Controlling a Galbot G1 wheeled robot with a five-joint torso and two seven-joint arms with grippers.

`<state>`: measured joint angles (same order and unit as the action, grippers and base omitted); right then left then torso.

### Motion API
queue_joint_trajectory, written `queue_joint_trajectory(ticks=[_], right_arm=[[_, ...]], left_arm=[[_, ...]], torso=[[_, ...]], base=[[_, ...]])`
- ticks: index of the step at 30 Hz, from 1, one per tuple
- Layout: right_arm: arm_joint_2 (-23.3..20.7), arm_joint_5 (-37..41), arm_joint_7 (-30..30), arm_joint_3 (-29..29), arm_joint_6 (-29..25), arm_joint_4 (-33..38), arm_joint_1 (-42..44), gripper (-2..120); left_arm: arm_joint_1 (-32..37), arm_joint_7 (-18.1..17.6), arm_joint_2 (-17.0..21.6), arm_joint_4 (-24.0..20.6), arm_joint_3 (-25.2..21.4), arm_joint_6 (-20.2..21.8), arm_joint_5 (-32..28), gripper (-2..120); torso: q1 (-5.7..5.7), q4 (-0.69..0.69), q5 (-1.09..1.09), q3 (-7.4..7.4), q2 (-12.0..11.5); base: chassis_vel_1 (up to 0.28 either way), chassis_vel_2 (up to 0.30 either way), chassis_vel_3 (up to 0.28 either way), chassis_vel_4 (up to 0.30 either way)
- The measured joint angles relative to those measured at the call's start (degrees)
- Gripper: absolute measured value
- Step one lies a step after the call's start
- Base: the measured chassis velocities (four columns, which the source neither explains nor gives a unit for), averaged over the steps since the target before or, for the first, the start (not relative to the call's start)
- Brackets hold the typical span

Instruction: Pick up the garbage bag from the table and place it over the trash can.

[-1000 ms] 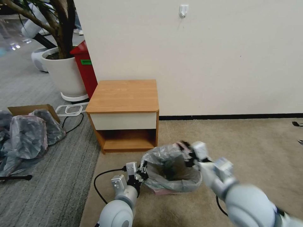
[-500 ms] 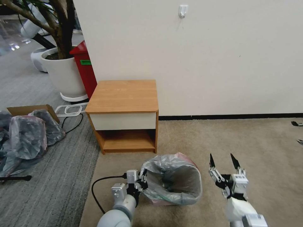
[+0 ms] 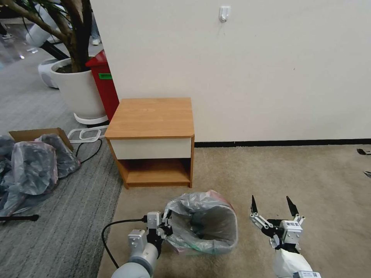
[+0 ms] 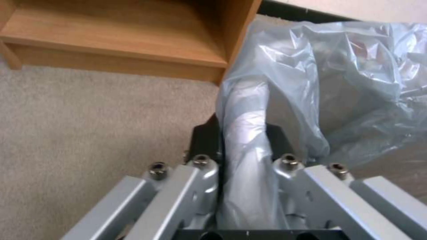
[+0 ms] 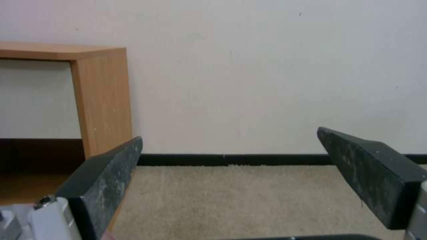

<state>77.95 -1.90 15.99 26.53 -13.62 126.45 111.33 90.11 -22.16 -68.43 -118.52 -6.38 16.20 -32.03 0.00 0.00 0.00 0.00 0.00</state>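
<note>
The bag (image 3: 201,226) is translucent grey with a pink rim. The counter (image 3: 152,116) has an orange-brown top, a white drawer front and an orange-brown shelf. The carpet (image 3: 309,181) is beige; the floor (image 3: 50,216) at the left is grey with fine stripes. The wall (image 3: 251,69) is cream with a black skirting. A red bin (image 3: 103,83) stands by a white planter (image 3: 77,90). The right gripper (image 3: 271,206) has black fingers.

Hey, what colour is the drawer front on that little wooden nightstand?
White, set under the orange-brown top of the nightstand; the drawer front shows best in the head view.
</note>
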Motion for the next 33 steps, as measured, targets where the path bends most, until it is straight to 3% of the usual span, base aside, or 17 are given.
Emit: queue_joint_trajectory(ticks=[10,18,23,26,27,28,32,33], right_arm=[[-0.9,2.2,-0.1,1.0,2.6,-0.4,-1.0,100],[-0.9,4.1,-0.4,1.0,3.7,-0.7,-1.3,100],[-0.4,8.5,-2.7,0.9,2.5,-1.0,-0.8,100],[-0.1,12.9,-6.0,0.7,1.4,-2.0,-0.9,100],[0.0,13.3,-7.6,0.8,0.5,-2.6,-1.3,100],[0.0,13.3,-7.6,0.8,0.5,-2.6,-1.3,100],[0.1,13.4,-9.0,1.2,0.8,-2.8,-2.2,100],[0.1,13.4,-9.0,1.2,0.8,-2.8,-2.2,100]], left_arm=[[1.1,-2.3,0.2,-1.3,-0.3,0.3,-0.1,51],[3.5,-3.1,1.9,-5.8,-1.7,0.1,0.2,85],[5.7,-2.5,3.1,-8.7,-4.3,-2.6,3.4,98],[8.0,1.9,3.3,-9.4,-9.0,-7.7,9.5,100],[9.2,4.9,3.2,-9.2,-11.8,-10.6,12.6,100],[9.2,4.9,3.2,-9.2,-11.8,-10.6,12.6,100],[14.2,15.5,1.6,-7.6,-22.9,-17.9,17.5,100],[14.2,15.5,1.6,-7.6,-22.9,-17.9,17.5,100]], torso=[[0.00,0.00,0.01,0.00,0.0],[0.00,0.00,-0.01,0.00,0.0],[0.00,0.00,-0.01,0.00,0.0],[0.00,0.00,0.00,0.00,0.0],[0.00,0.00,-0.01,0.00,0.0],[0.00,0.00,-0.01,0.00,0.0],[0.00,0.00,-0.02,0.00,0.0],[0.00,0.00,-0.02,0.00,0.0]], base=[[0.000,0.000,0.000,0.000],[0.000,0.000,0.000,0.000],[0.000,0.000,0.000,0.000],[0.000,0.000,0.000,0.000],[0.000,0.000,0.000,0.000],[0.000,0.000,0.000,0.000],[0.000,0.000,0.000,0.000],[0.000,0.000,0.000,0.000]])
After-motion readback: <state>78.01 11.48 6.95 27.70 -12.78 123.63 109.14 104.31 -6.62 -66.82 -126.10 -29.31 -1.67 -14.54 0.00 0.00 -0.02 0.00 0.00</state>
